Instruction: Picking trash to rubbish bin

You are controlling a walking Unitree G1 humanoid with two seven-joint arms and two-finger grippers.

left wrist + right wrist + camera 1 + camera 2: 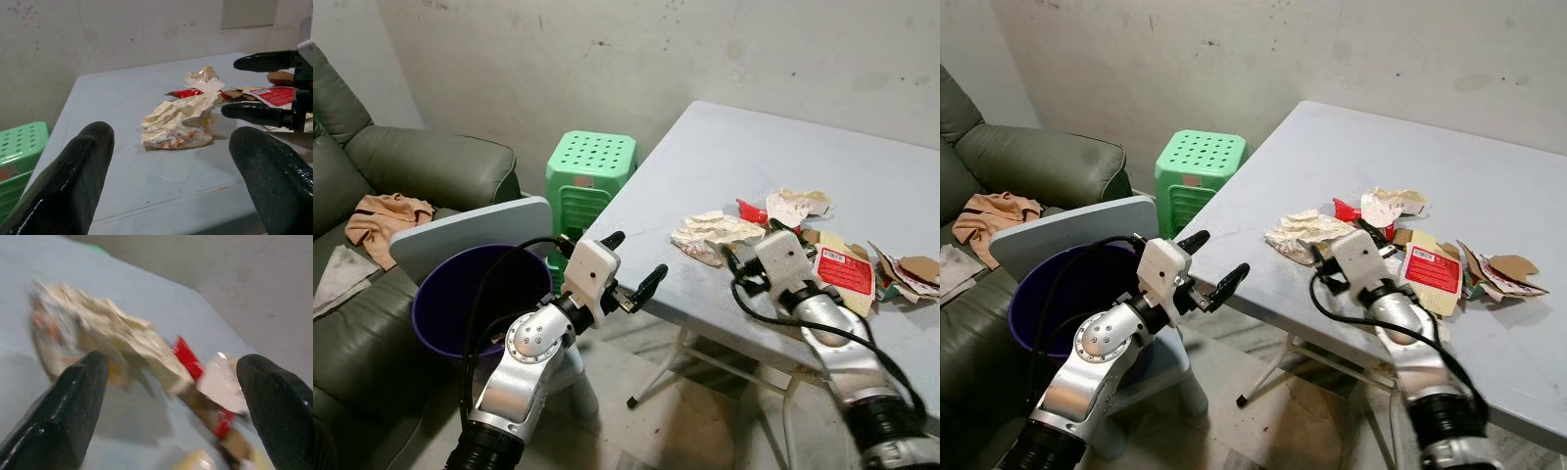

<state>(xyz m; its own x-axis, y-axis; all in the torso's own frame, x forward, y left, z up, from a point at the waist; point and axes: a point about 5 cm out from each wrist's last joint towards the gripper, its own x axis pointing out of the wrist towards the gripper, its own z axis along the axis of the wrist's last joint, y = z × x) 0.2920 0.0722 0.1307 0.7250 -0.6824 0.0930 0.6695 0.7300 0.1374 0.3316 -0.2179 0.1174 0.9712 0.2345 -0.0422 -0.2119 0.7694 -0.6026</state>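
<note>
A crumpled beige paper wrapper [713, 235] lies on the grey folding table [724, 147] near its left front edge. My right gripper [752, 245] hovers open just in front of it and to its right, and the right wrist view shows the wrapper [112, 338] between the fingers, blurred. My left gripper [636, 259] is open off the table's left edge, pointing toward the wrapper [178, 122] and holding nothing. The purple rubbish bin [460, 294] stands on a light grey chair under my left arm.
More trash lies on the table's right side: a red wrapper [751, 211], a red-labelled carton [847, 269] and cardboard scraps [911, 274]. The chair's grey backrest is behind the bin. A green stool [590, 171] stands by the table, and a green sofa [411, 166] holds a cloth [386, 217].
</note>
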